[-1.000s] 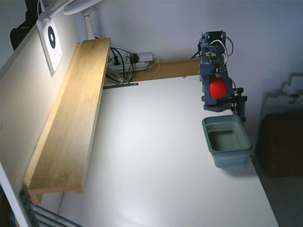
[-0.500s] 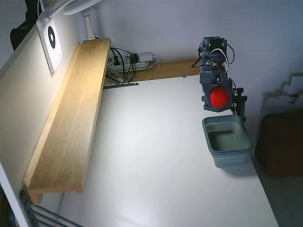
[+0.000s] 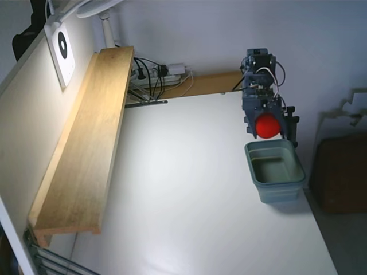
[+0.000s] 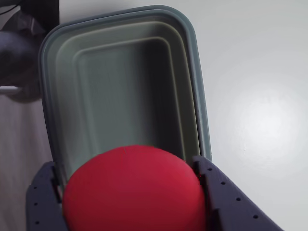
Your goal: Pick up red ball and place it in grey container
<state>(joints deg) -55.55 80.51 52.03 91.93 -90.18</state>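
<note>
Fixed view: the dark blue-grey two-finger claw hangs from the arm at about 2 o'clock in the frame, above the white tabletop. It is closed around the small, smooth, bright red ball, which sits between the fingers and bulges out in front of them. Ball is off the tabletop, carried in the air.

The grey-blue rectangular plastic tub with rounded corners and a thick rim stands on the tabletop just below the claw, toward 5 o'clock from the ball. The ball is near the tub's far short rim; whether it is over the opening or just outside it, this view does not settle.

Wrist view: the red ball fills the bottom of the frame at 6 o'clock, pressed on both sides by the claw's fingers, one at 7 o'clock, one at 5 o'clock. The tub lies open beyond it toward 12 o'clock, interior bare. The ball overlaps the tub's near rim in this view.

Long pale wooden shelf runs along the wall at 9 o'clock in the fixed view, well apart from the tub.
</note>
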